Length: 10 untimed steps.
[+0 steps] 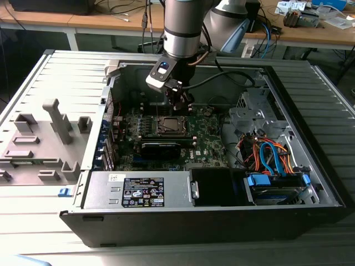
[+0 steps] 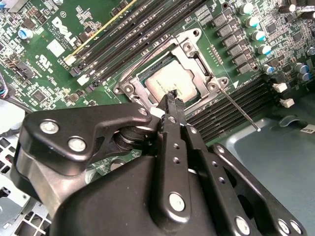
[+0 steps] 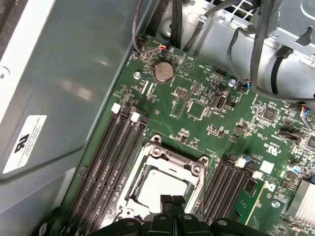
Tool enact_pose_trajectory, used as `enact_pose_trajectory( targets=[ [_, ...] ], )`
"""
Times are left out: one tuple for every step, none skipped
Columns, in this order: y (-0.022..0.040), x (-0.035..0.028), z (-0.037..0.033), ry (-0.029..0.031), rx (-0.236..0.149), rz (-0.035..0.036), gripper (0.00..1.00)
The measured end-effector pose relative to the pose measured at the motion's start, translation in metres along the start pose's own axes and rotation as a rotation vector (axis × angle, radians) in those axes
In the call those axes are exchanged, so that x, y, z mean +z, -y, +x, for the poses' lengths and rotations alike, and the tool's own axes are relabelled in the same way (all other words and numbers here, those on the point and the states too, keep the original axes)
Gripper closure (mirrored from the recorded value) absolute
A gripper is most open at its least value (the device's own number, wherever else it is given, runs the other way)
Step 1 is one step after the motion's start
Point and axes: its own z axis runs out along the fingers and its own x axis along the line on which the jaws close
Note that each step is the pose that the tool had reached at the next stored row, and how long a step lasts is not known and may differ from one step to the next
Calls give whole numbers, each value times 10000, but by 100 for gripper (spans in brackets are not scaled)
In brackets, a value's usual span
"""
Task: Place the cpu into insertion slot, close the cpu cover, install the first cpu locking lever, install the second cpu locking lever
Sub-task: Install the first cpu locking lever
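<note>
Cpu framed by cpu cover, seemingly closed, at motherboard centre; gripper fingers pressed together at cover's edge.

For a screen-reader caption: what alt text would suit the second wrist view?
The shut black gripper points its tip at the edge of the silvery cpu, which lies framed by the metal cpu cover. A thin lever juts out beside the frame, and dark memory slots cross the green motherboard.
</note>
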Motion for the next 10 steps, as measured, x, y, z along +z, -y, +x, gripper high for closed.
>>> enact_pose_trajectory(
  targets=[
    [0,0,0,1,-18,-1,89],
    [0,0,0,2,-34,-2,89],
    [0,0,0,3,-57,-3,89],
    [0,0,0,3,-76,-4,89],
    [0,0,0,4,-92,-4,89],
    [0,0,0,5,-116,-5,89],
    [0,0,0,6,-131,-6,89],
    [0,0,0,8,-175,-8,89],
    [0,0,0,9,-199,-9,89],
    [0,0,0,10,-218,-10,89]
  ],
)
